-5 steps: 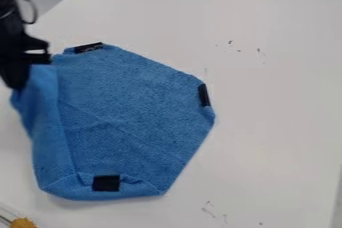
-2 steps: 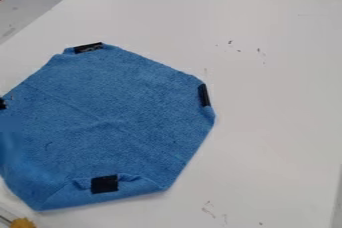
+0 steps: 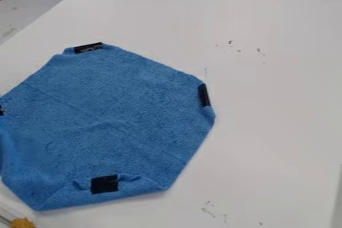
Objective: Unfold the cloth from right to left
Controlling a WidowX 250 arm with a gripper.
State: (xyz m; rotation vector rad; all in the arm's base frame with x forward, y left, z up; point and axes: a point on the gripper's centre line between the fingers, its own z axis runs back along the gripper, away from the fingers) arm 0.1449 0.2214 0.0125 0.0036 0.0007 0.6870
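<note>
The blue cloth lies spread over the left half of the white table, its left part running up to the view's left edge. Black patches mark it at the top, on the right side and near the bottom, where a curled edge is turned over. Another small black piece shows at the far left edge of the cloth; whether it is a patch or part of the gripper, I cannot tell. Faint creases cross the middle.
The white table extends to the right of the cloth, with small dark marks on it. An orange-yellow object sits at the bottom left corner. Dark items stand beyond the table's far edge at the top right.
The black gripper has gone out past the left edge. The cloth's left side, held up at the gripper before, has moved left and now lies spread farther out.
</note>
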